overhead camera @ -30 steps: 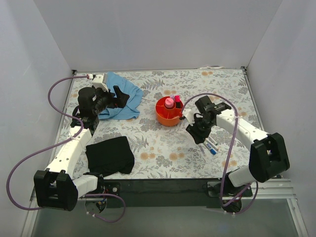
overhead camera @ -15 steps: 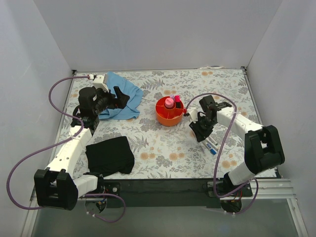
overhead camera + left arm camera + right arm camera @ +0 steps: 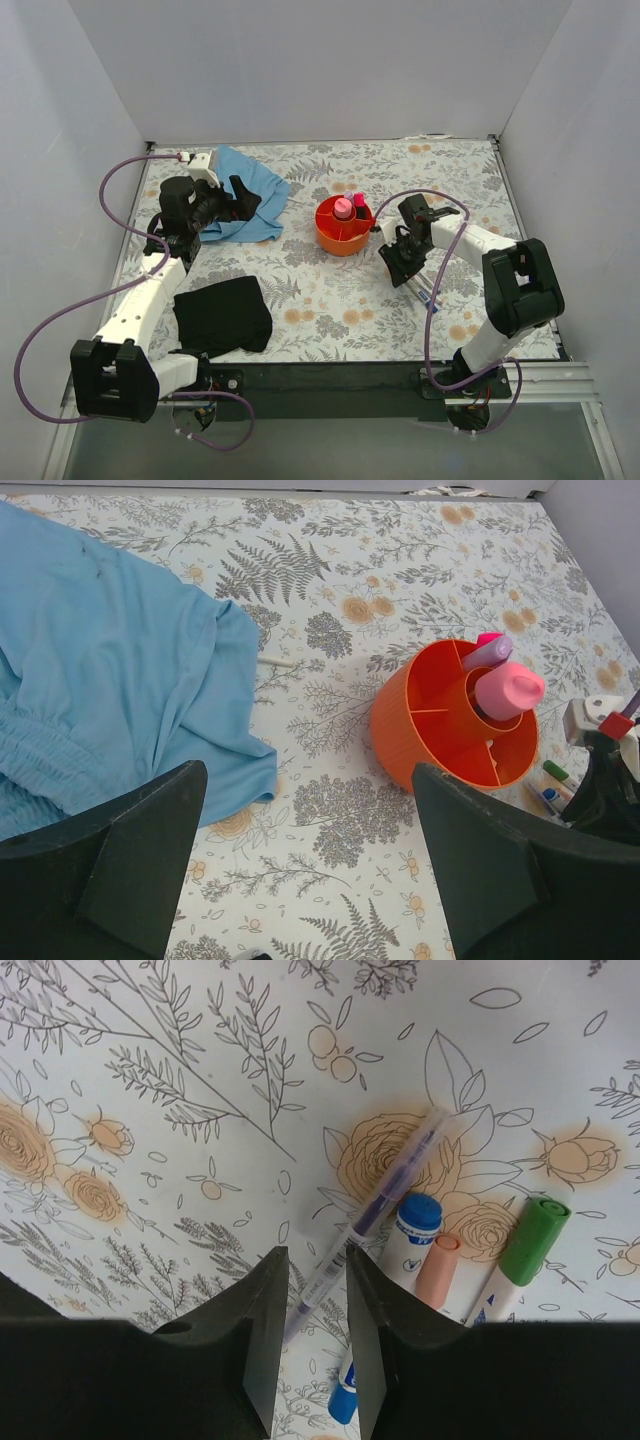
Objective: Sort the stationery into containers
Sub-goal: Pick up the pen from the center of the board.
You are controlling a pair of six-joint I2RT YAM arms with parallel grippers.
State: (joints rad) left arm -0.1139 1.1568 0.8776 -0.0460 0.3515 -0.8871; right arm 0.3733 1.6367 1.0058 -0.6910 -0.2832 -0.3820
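Note:
My right gripper (image 3: 317,1252) (image 3: 405,265) is down on the table right of the orange bowl (image 3: 340,243) (image 3: 400,730). Its jaws are part open around a clear purple pen (image 3: 390,1185) that lies aslant between them and rests on the table. Beside the pen lie a blue-capped marker (image 3: 415,1222), a pink stick (image 3: 437,1270) and a green-capped marker (image 3: 528,1240). A second blue cap (image 3: 343,1400) shows under the right finger. The bowl holds a pink bottle (image 3: 508,690) and a lilac stick (image 3: 487,653). My left gripper (image 3: 305,772) (image 3: 240,197) hovers open, left of the bowl, holding nothing.
A blue cloth (image 3: 262,205) (image 3: 100,660) lies crumpled at the back left under my left gripper. A black cloth (image 3: 222,314) sits near the front left. White walls enclose the floral table on three sides.
My right gripper has narrowed its jaws around the purple pen and its wrist has shifted slightly toward the bowl. The left arm has stayed put.

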